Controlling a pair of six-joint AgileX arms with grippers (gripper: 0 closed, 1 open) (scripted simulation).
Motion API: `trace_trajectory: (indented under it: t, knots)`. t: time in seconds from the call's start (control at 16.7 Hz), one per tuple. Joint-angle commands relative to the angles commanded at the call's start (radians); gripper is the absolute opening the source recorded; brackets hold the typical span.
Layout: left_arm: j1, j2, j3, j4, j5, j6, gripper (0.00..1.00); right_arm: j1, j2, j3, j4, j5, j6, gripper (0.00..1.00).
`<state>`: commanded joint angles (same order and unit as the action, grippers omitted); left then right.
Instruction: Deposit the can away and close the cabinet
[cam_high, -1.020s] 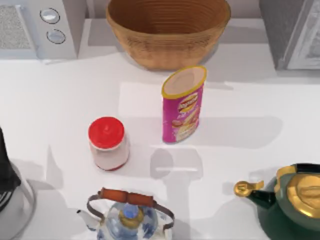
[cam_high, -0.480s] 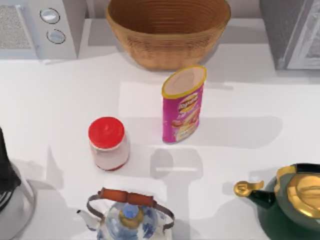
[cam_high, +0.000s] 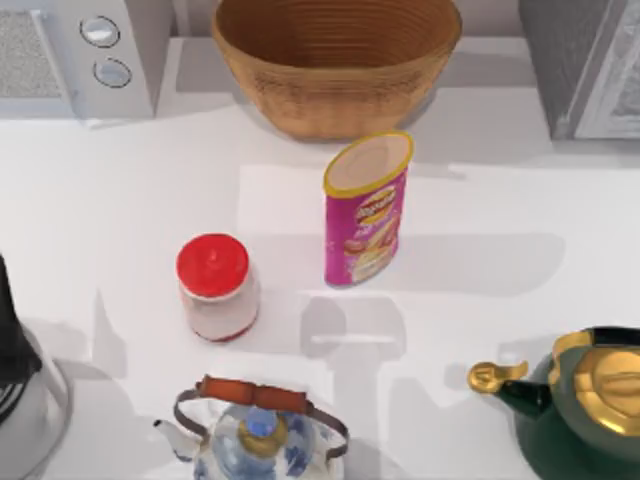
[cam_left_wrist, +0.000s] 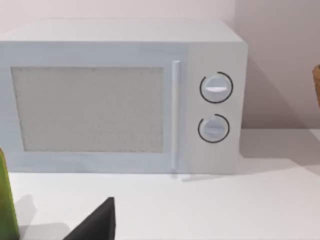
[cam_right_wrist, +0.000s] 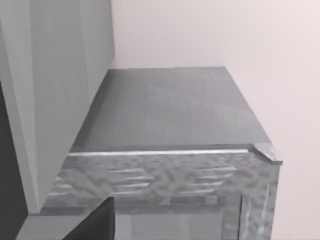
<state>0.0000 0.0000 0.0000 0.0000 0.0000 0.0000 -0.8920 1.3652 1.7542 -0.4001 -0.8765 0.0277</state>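
The can (cam_high: 366, 210) is a tall pink chips tube with a yellow rim. It stands upright in the middle of the white table, just in front of the basket. The grey cabinet (cam_high: 585, 65) sits at the far right corner, and the right wrist view looks onto its flat top (cam_right_wrist: 170, 110) from close by. One dark fingertip (cam_right_wrist: 95, 225) of my right gripper shows at the edge of that view. One dark fingertip (cam_left_wrist: 97, 222) of my left gripper shows low in the left wrist view, facing the microwave (cam_left_wrist: 120, 100). Neither gripper is near the can.
A wicker basket (cam_high: 335, 60) stands at the back centre and a white microwave (cam_high: 80, 55) at the back left. A red-lidded jar (cam_high: 215, 290) is left of the can. At the front are a blue-and-white teapot (cam_high: 260, 435) and a green and gold teapot (cam_high: 585, 400).
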Motion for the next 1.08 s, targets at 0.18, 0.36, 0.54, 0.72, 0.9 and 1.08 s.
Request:
trace_trajectory:
  t: [0.18,0.36,0.54,0.72,0.9,1.08]
  knots:
    - [0.0,0.0,0.0,0.0,0.0,0.0,1.0,0.2,0.016,0.009,-0.021,0.207,-0.007,1.0]
    - [0.0,0.0,0.0,0.0,0.0,0.0,1.0,0.444,0.012,0.009,-0.034,0.461,-0.014,1.0]
    - [0.0,0.0,0.0,0.0,0.0,0.0,1.0,0.751,-0.001,0.009,-0.042,0.757,-0.017,1.0]
    - [0.0,0.0,0.0,0.0,0.0,0.0,1.0,1.035,-0.025,0.003,-0.042,1.033,-0.017,1.0]
    - [0.0,0.0,0.0,0.0,0.0,0.0,1.0,1.226,-0.055,-0.013,-0.039,1.223,-0.015,1.0]
    - [0.0,0.0,0.0,0.0,0.0,0.0,1.0,1.322,-0.071,-0.026,-0.039,1.319,-0.013,1.0]
